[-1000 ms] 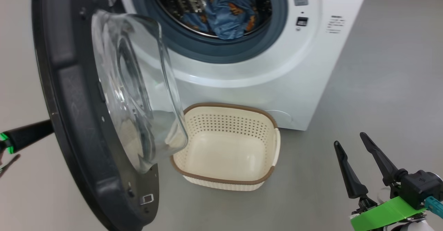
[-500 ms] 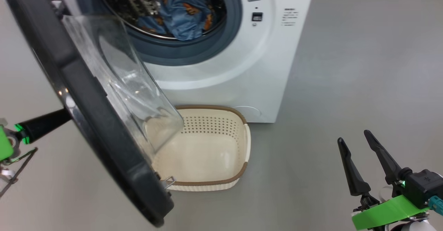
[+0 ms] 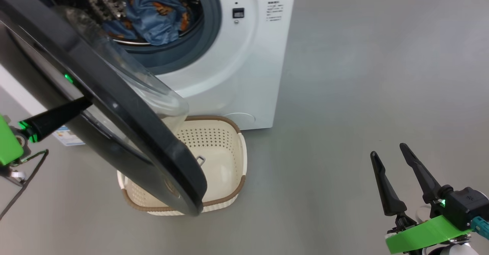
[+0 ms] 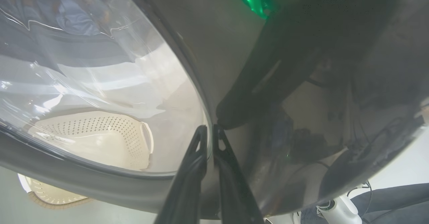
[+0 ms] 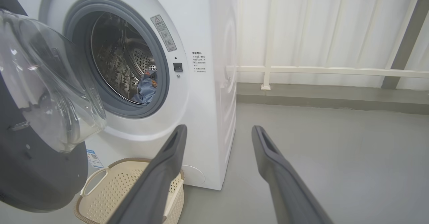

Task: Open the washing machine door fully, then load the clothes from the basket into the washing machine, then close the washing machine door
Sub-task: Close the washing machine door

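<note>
Still well open: the washing machine door (image 3: 145, 148) stands at an angle, its glossy black ring and bulging glass window (image 3: 160, 98) hanging over the basket (image 3: 219, 159), well short of the grey gasket (image 3: 198, 45). The clothes (image 3: 156, 14) lie inside the steel drum (image 3: 95, 3) as a crumpled light-blue bundle with orange-brown prints. The right wrist view shows them low in the drum too (image 5: 146, 86).

The basket sits on the floor just in front of the washing machine (image 3: 244, 68). What shows of its cream inside is bare, though the door hides part of it. By that evidence the opening and loading appear done, and only closing the door is left.

The left gripper (image 3: 86, 104) has its two dark fingers pressed together with nothing between them, and in the left wrist view its tips (image 4: 209, 130) rest against the door's outer face by the window's edge. That looks like a push to shut the door. The right gripper (image 3: 386, 150) holds nothing, its fingers spread wide, well apart from the machine over the grey floor (image 3: 363, 75).

The count is one machine, one door with one glass window, one basket and two grippers. The clothes form one heap, and how many garments are in it cannot be told.
</note>
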Controlling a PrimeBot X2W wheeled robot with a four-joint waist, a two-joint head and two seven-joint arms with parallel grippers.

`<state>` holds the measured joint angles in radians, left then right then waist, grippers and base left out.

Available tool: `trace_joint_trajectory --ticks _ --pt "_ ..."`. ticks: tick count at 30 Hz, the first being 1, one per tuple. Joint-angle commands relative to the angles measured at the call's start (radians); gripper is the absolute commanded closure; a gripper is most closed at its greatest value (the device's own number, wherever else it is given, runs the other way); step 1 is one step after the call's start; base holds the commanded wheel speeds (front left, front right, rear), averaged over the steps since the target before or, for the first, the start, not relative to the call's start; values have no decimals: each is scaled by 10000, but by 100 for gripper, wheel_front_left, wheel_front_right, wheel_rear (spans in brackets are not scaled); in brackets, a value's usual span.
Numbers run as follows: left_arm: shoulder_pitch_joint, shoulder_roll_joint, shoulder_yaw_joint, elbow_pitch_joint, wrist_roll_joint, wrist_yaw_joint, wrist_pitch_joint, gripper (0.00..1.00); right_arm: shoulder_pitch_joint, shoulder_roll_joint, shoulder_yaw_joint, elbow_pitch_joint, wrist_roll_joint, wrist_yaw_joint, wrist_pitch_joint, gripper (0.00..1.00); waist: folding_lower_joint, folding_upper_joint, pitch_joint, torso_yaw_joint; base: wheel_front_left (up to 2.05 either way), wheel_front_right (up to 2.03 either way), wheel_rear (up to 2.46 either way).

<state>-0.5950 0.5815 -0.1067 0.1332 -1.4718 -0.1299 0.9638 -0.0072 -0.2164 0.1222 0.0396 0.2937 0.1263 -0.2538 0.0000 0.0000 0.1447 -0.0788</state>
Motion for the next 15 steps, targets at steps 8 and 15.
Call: trace_joint_trajectory --ticks 8,15 --pt "-774 482 269 -21 -25 -8 -292 100 -29 -31 59 -289 -179 44 -80 0 0 0 99 -477 0 0 0" --pt "-734 509 129 45 -77 -8 -521 100 -36 -63 51 -255 -176 44 -80 0 0 0 28 -348 0 0 0"
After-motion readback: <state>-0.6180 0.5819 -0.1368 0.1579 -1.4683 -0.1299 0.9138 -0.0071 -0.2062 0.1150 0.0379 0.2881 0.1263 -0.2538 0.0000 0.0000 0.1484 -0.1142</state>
